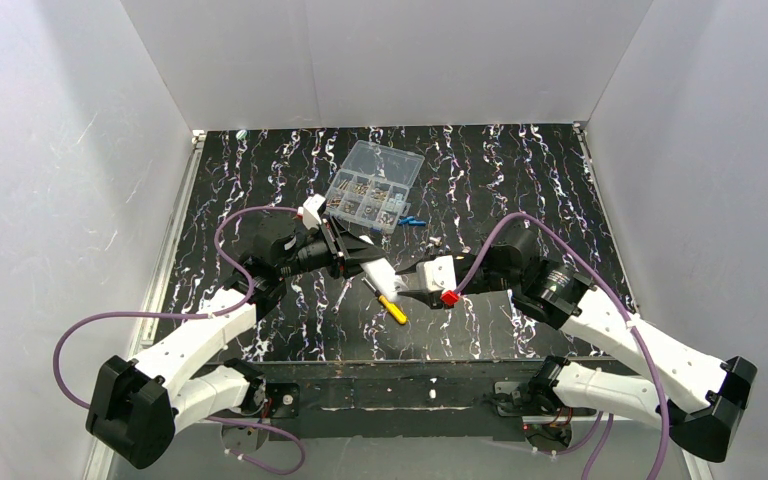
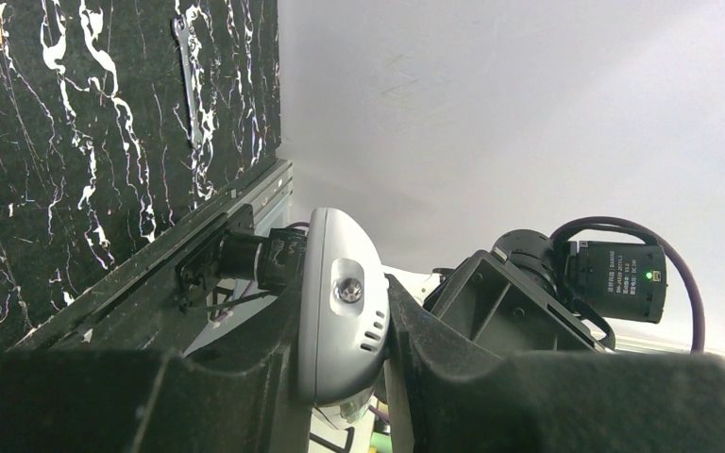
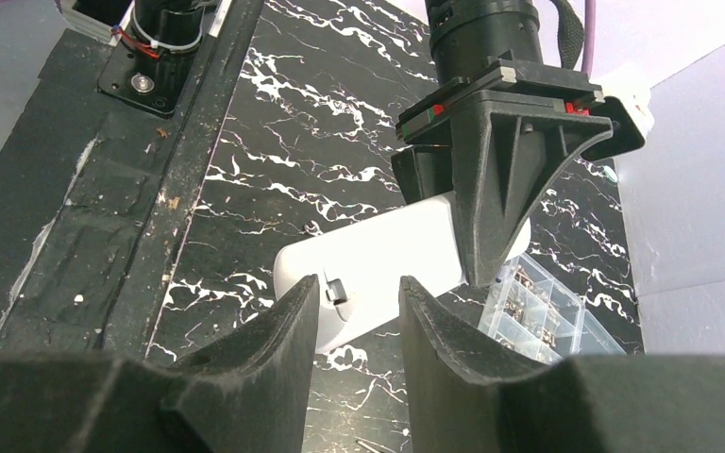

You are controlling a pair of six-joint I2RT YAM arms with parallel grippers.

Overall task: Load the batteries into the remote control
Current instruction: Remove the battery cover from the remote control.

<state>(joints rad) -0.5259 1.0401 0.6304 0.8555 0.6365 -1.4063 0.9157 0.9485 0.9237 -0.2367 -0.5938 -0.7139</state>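
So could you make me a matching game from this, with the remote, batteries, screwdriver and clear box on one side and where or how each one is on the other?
1 remote
2 batteries
3 screwdriver
4 clear box

A lying loose, just beside the clear box
B holding small metal bits
C clamped in the left gripper
D lying loose, with a yellow handle

Pairs: 1-C, 2-A, 3-D, 4-B

The table top [image 1: 520, 200] is covered in a black, matt surface veined in white like marble. The remote control [image 3: 378, 255] is moulded in smooth white plastic with a faint sheen. The fingers [image 3: 264, 359] of the right gripper [image 3: 359, 288] are formed in black, matt, finely grained plastic. The compartment box [image 1: 374, 185] is made of clear, glossy plastic, and the walls [image 1: 380, 60] are finished matt white.
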